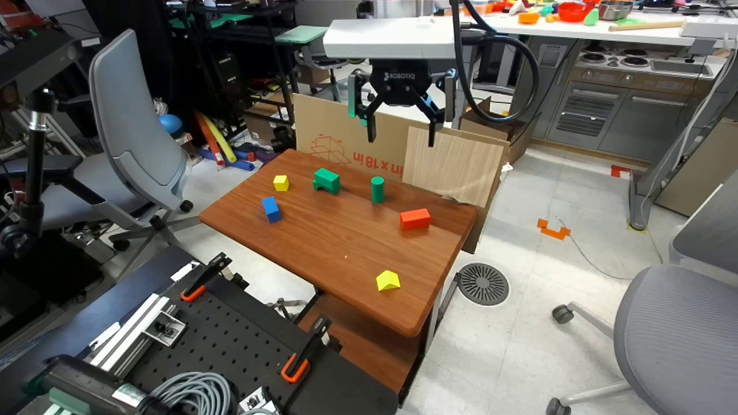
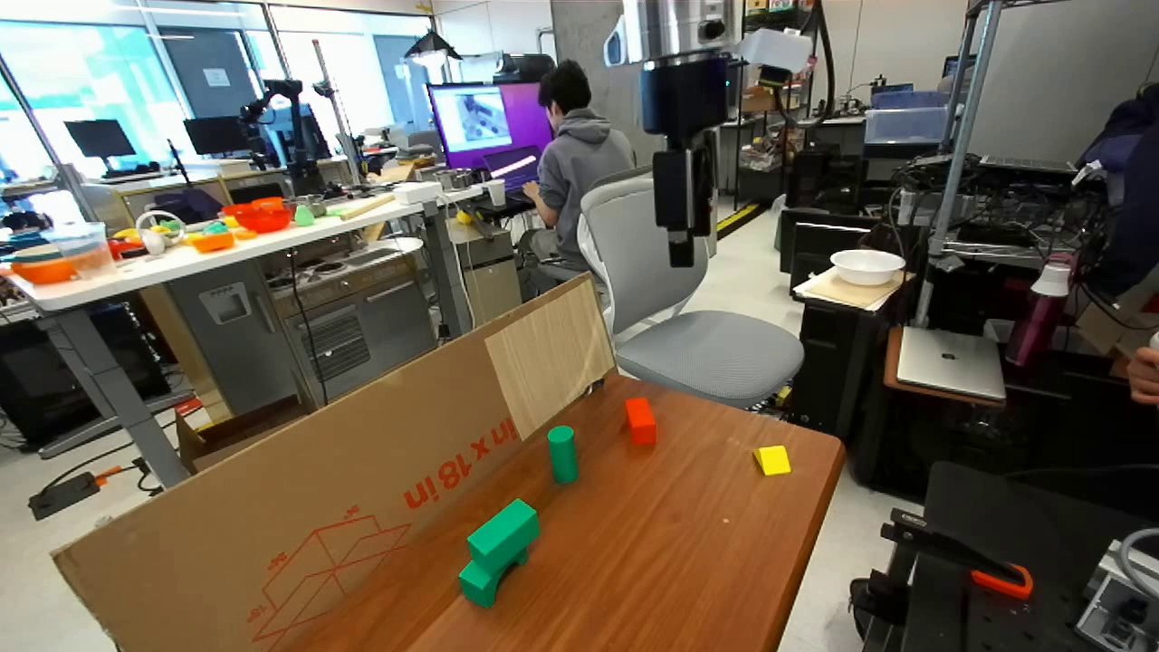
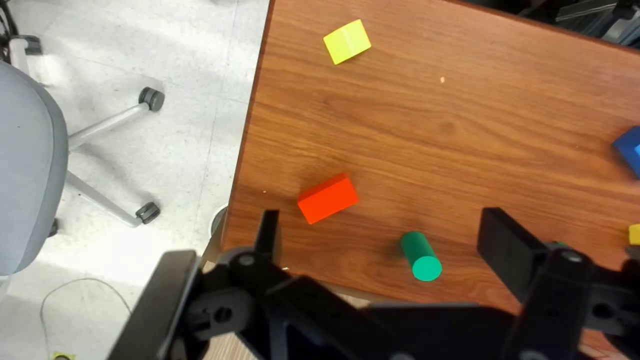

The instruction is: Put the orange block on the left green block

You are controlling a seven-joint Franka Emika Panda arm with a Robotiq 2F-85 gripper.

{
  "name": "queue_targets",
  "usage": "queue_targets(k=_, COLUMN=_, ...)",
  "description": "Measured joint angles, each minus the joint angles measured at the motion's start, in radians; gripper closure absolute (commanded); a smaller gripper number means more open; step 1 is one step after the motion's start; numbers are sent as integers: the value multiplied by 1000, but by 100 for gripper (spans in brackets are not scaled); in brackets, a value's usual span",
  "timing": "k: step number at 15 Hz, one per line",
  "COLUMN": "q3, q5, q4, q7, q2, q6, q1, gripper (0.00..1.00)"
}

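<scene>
Wrist view: the orange block (image 3: 328, 199) lies on the brown table (image 3: 400, 140)

It lies on its long side, near an edge of the table. Close by, a round green block (image 3: 421, 254) stands up like a little can. In an exterior view, the left green block (image 2: 503, 531) sits well apart from the orange block, on top of a bridge-shaped green block (image 2: 478, 587). The gripper (image 1: 402, 137) hangs high above, with its two fingers spread wide apart. Near one corner of the table is a yellow block (image 1: 388, 280). Toward the other end, a second yellow block (image 1: 281, 183) and a blue block (image 1: 271, 210) sit near each other. A big sheet of cardboard (image 1: 346, 135) stands along one side of the table. Farther off, a person (image 2: 589, 172) in gray sits by a bright screen (image 2: 484, 127).
</scene>
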Motion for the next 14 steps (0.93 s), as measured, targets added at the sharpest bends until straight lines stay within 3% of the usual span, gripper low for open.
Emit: queue_targets(k=14, q3=27, q5=-44, q4=285, q7=60, q2=321, q6=0, q1=-16, gripper=0)
